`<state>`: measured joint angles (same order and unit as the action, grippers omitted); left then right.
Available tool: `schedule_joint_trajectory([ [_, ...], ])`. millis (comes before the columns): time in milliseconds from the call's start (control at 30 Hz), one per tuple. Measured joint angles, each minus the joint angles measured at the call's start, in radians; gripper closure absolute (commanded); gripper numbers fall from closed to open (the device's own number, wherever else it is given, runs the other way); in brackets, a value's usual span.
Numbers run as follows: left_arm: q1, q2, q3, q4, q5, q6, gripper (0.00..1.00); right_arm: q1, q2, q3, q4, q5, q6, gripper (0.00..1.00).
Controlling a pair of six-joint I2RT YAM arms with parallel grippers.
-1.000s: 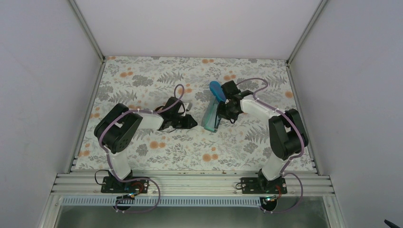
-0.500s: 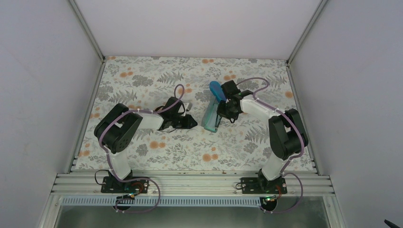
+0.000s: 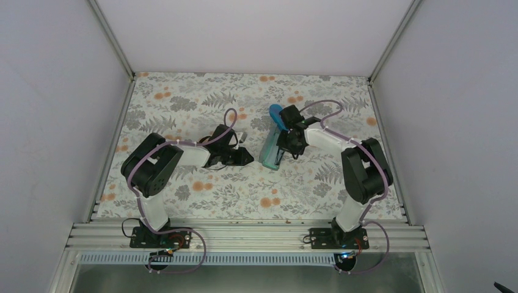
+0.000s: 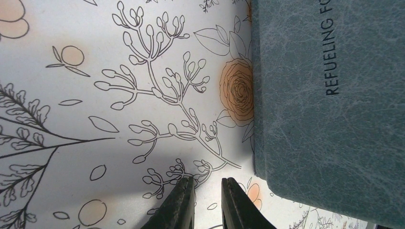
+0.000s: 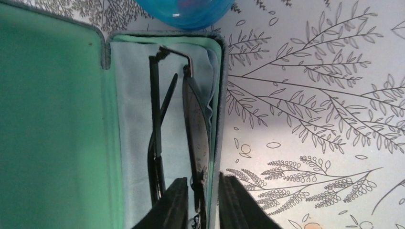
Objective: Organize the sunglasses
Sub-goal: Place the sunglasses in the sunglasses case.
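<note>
— Where the black sunglasses (image 5: 196, 129) lie, can you tell?
— Folded on the light blue cloth (image 5: 133, 95) inside the open green-lined case (image 5: 57, 119). The right gripper (image 5: 204, 183) pinches their front by the case wall.
— Any writing?
— "REFUELING FO", cut off, on the closed grey case (image 4: 334, 119). Beside it is the left gripper (image 4: 207, 183), fingers nearly together, holding nothing. The blue case (image 5: 186, 12) is cropped, and I can't make out its contents.

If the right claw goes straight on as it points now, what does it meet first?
Probably the black sunglasses, lying on the light blue cloth in the open case, just ahead of the right claw; depth is unclear.
</note>
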<state>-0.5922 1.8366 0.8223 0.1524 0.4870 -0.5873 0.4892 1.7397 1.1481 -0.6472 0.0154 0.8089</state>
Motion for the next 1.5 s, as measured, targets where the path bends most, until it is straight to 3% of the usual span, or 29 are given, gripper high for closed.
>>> schedule_joint_trajectory([
  [567,0.0,0.0,-0.003,0.004,0.0,0.0,0.83,0.016,0.017,0.001,0.093,-0.103,0.023,0.66],
  [1067,0.0,-0.044,-0.002,-0.063,-0.074,0.001,0.75,0.016,-0.009,-0.098,0.2,-0.164,-0.033,0.65],
  [1500,0.0,-0.058,0.04,-0.149,-0.154,0.008,0.75,0.026,-0.191,-0.257,0.318,-0.309,-0.099,0.87],
])
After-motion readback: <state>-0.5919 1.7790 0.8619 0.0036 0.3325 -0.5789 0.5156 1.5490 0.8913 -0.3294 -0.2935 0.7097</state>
